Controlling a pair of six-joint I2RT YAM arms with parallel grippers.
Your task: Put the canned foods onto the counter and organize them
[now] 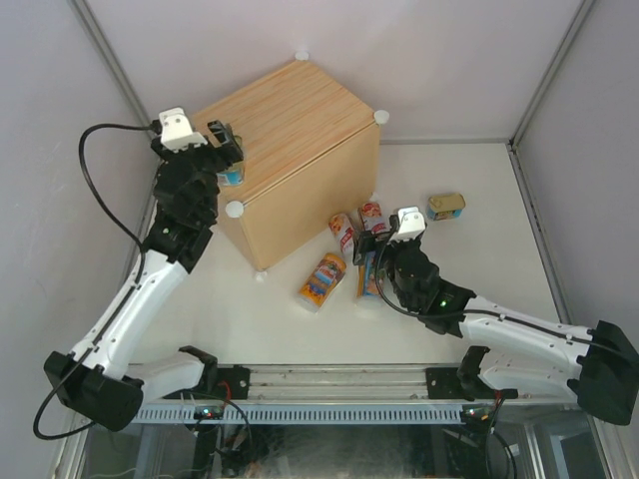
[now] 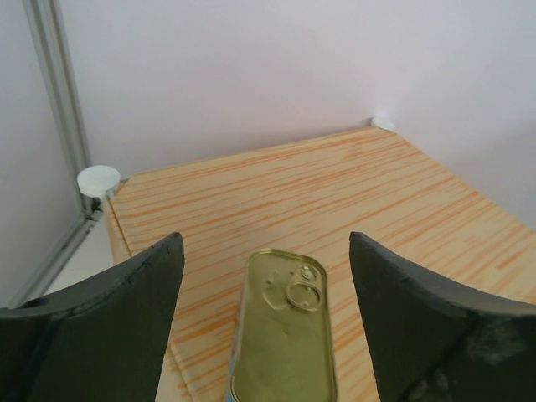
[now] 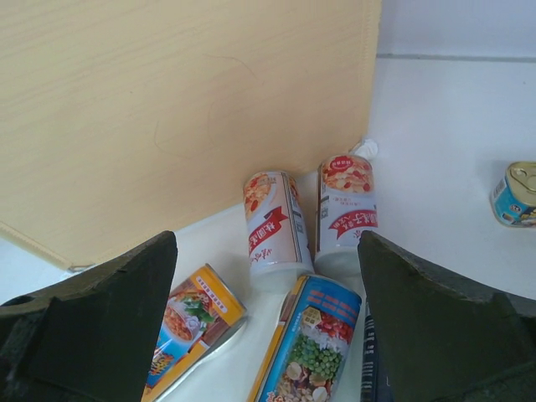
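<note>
A: Left claw [image 2: 264,249]?
B: Spread, flanking a flat gold-topped tin [image 2: 283,335] without touching it. The tin lies on the wooden counter [image 2: 335,193], near its edge.
A: Right claw [image 3: 268,240]?
B: Wide, over the table [image 3: 444,126]. Two red-white cans [image 3: 272,222], an orange can [image 3: 193,322] and a blue can [image 3: 314,343] cluster below, beside the counter. Another tin [image 3: 515,194] sits apart.

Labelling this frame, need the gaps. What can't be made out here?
- Flat tin on the box: near end cut by the bottom edge, left wrist view; in the top view the left arm covers most of it.
- Dark sliver beside the blue can: right wrist view, a finger hides the rest; unidentifiable.
- Orange can: lower end cut off, same view.
- Labels: too small to read, top view.
</note>
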